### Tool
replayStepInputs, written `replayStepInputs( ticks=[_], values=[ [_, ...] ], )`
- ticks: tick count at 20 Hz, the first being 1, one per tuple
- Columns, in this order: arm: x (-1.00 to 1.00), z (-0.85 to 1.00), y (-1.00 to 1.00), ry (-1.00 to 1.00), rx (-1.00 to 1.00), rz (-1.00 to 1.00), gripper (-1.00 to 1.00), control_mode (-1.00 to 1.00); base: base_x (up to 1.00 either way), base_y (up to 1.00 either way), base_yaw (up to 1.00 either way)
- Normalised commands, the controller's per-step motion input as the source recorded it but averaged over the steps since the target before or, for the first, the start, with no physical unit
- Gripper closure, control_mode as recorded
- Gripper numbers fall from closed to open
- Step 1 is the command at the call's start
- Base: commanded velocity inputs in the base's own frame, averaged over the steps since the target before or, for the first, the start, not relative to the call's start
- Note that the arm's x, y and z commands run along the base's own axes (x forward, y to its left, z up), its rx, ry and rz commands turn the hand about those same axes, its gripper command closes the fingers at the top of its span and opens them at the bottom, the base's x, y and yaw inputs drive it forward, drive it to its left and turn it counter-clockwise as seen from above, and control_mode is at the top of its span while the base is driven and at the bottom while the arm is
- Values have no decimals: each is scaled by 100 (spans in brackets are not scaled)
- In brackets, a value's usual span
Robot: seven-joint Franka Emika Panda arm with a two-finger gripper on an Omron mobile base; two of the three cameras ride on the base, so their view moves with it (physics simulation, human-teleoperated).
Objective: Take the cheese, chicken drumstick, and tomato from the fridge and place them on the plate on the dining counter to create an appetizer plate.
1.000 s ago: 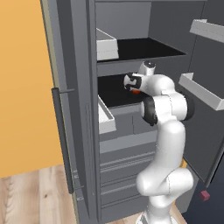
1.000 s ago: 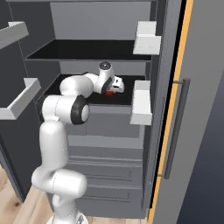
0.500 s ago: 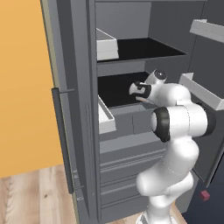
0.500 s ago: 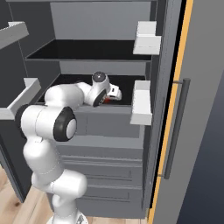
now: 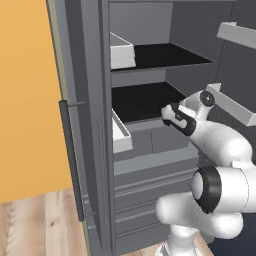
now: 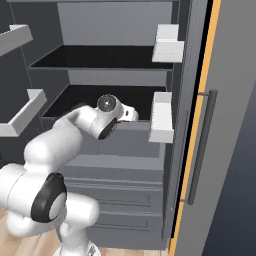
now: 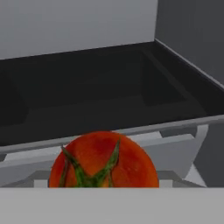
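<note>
Now | tomato (image 7: 103,160) between pincer (image 5: 167,114) fingers | fridge (image 5: 150,75) shelf front

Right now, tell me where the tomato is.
In the hand view the tomato sits low and centre, right before the camera, in front of the fridge's black lower shelf.

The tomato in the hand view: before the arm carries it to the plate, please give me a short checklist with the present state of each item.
1. Tomato between the pincer tips: ok; it sits close at the bottom of the hand view, with the tips at its sides.
2. Pincer out of the fridge shelf: ok; it is at the shelf's front edge.
3. Fridge doors open for exit: ok; both stand wide.
4. Door bins clear of the arm: ok; there is a gap on both sides.
5. Plate ready on the dining counter: cannot tell.
6. Cheese and drumstick location: cannot tell; the visible shelves look bare.
</note>
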Motion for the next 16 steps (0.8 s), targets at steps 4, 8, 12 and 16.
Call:
replayStepInputs(
  ticks=[4,8,12,16],
  values=[
    [-89,98,0,11,0,4,100,-100,0,0,0],
    [-78,71,0,15,0,6,100,-100,0,0,0],
    [-70,58,0,14,0,6,100,-100,0,0,0],
    [-68,46,0,8,0,6,100,-100,0,0,0]
  ],
)
